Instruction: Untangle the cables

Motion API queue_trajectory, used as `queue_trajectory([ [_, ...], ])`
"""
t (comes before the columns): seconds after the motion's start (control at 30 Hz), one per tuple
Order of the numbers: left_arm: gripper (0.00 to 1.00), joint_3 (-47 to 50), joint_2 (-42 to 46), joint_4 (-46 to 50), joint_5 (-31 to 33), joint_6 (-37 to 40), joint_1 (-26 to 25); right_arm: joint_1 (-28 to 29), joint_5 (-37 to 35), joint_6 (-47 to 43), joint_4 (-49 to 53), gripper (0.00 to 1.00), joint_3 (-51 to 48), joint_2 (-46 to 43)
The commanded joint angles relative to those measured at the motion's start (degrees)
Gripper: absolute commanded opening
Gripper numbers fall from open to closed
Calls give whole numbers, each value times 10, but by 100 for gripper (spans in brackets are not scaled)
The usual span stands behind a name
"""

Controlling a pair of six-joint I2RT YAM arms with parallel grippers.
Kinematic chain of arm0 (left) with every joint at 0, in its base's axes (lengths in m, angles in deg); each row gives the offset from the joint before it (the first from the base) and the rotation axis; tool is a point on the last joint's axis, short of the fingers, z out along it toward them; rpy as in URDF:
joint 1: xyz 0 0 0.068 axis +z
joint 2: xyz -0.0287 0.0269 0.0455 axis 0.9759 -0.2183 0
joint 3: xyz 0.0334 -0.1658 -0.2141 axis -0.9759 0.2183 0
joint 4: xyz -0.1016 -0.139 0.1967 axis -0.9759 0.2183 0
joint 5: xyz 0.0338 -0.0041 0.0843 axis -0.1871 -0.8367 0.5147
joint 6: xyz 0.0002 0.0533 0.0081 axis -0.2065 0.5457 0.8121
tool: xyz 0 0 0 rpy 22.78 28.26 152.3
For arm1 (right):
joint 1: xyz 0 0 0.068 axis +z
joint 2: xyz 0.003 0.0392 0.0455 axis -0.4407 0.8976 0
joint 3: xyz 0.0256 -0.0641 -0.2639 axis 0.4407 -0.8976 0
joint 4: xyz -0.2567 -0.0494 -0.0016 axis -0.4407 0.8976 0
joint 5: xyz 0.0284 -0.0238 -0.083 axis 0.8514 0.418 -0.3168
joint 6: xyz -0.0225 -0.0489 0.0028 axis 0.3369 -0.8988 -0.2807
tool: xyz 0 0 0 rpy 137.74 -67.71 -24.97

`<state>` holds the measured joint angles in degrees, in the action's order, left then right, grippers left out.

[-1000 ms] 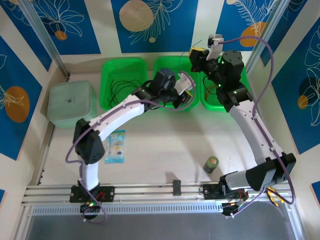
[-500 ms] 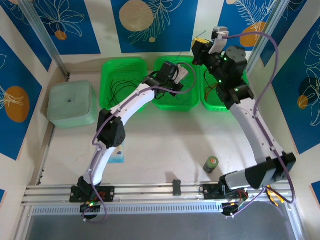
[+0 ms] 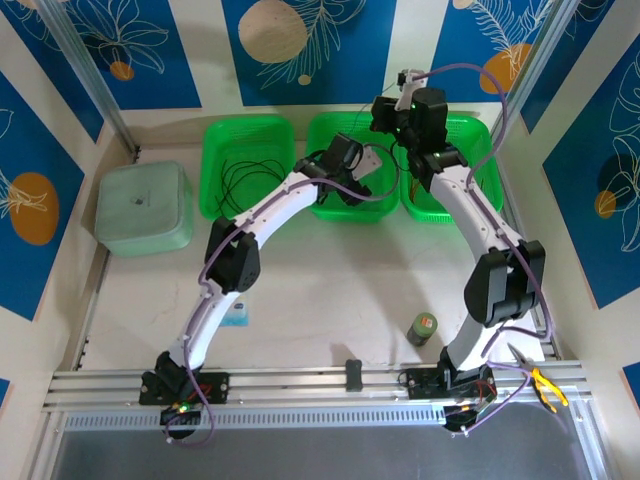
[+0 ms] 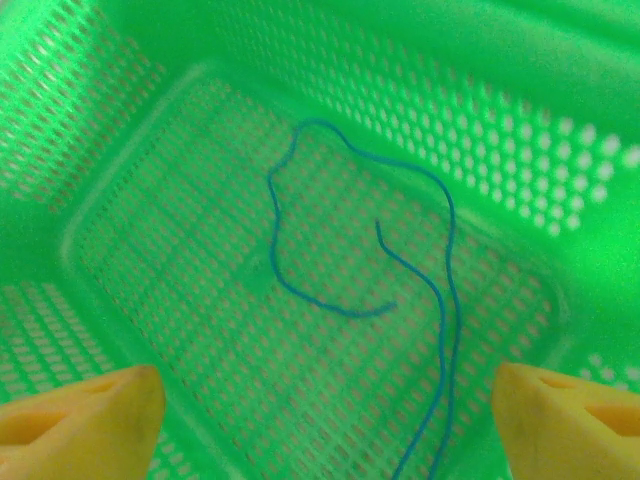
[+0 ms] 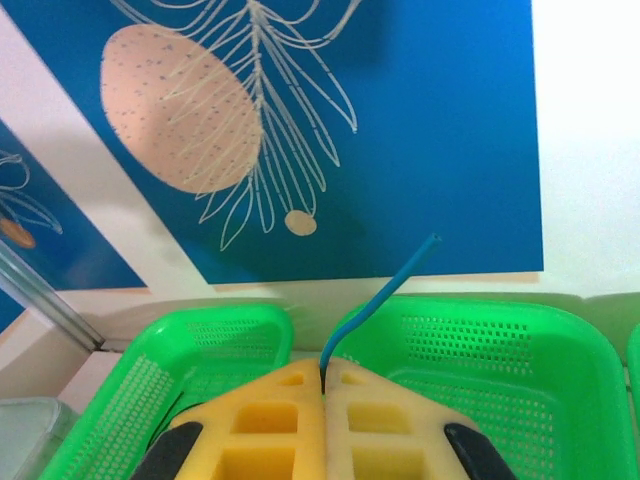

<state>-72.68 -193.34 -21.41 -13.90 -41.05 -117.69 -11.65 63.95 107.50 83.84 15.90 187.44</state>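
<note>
In the middle green basket (image 4: 60, 110), a blue cable (image 4: 445, 270) lies in loose curls on the perforated floor, with your left claw (image 4: 320, 420) spread wide over it. The right claw (image 5: 322, 385), raised near the far wall, is pressed together on a blue cable end (image 5: 380, 290) that pokes up past its tips. Judge these wires light, limp and slippery (a loose pinch will let them slide), so take hold on a straight run, away from the curls. More dark cables (image 3: 240, 175) sit in the left basket (image 3: 250, 122).
</note>
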Motion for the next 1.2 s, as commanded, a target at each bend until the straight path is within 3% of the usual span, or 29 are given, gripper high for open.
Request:
queue_trajectory([
  [0.0,86,73,64,-30,-2,44,-2,-10,0,26,-2,0,48,14],
  [0.23,90,228,186,-138,-44,40,-2,-31,10,53,13,0,89,46],
  [0.53,90,216,242,-133,-37,16,0,-42,19,49,50,0,118,81],
  [0.63,89,220,272,-127,-26,-13,6,-41,9,40,97,0,130,100],
  [0.87,89,349,401,-145,-24,-100,39,-18,-81,18,221,0,154,151],
  [1.17,90,516,580,-128,-41,-187,81,8,-100,53,317,1,184,221],
])
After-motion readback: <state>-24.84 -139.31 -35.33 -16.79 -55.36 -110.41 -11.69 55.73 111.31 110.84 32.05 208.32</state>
